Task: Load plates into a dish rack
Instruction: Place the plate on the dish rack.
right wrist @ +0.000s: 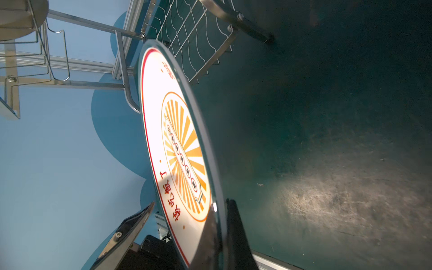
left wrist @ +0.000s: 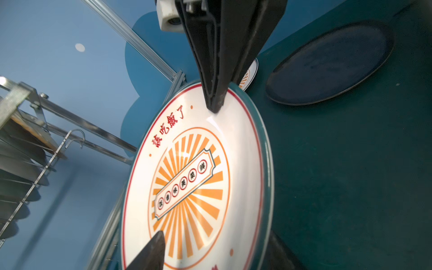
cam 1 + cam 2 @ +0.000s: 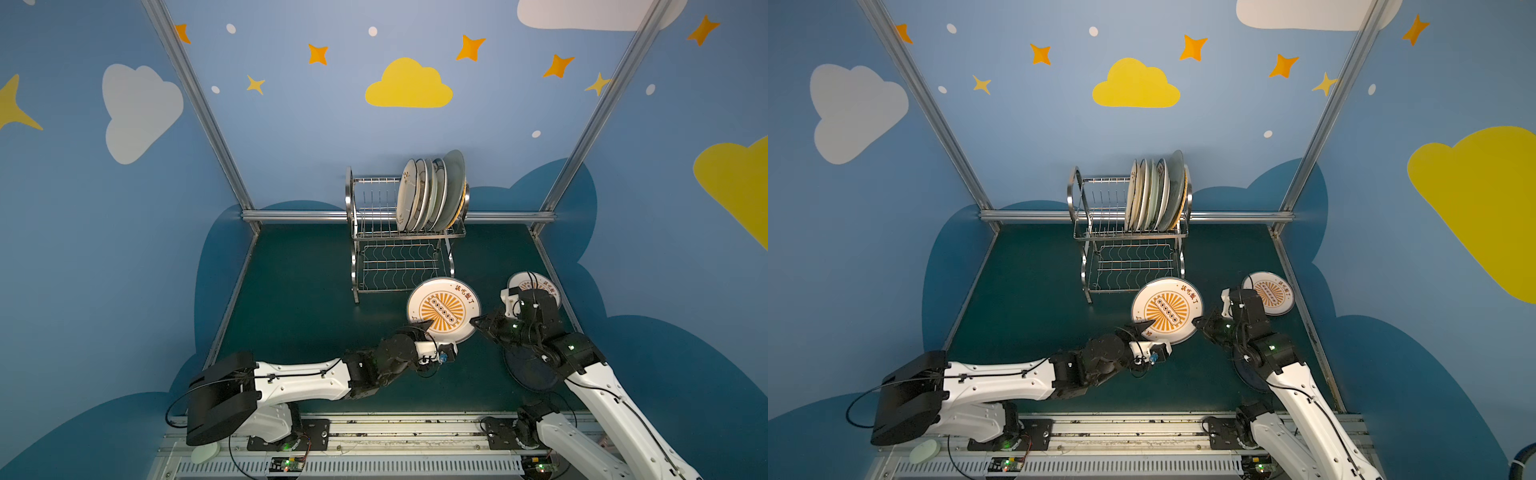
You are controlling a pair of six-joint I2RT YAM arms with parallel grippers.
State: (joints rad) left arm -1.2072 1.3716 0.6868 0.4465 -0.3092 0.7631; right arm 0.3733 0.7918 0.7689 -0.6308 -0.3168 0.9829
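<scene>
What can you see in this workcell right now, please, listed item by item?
dish rack: one, shiny steel, far middle of the table.
racked plates: about six, cream and pale green with one orange edge, upright at the right end of the rack's upper tier.
held sunburst plate: one, white with an orange sunburst, in front of the rack between both grippers.
second sunburst plate: one, same print, flat at the table's far right.
navy plate: one, dark navy, flat under the right arm.
pale oval lump: one, whitish, by the left arm's base.
table: one, dark green.
left gripper: black, astride the held plate's rim; whether it has clamped is unclear.
right gripper: black, shut on that plate's right rim.
</scene>
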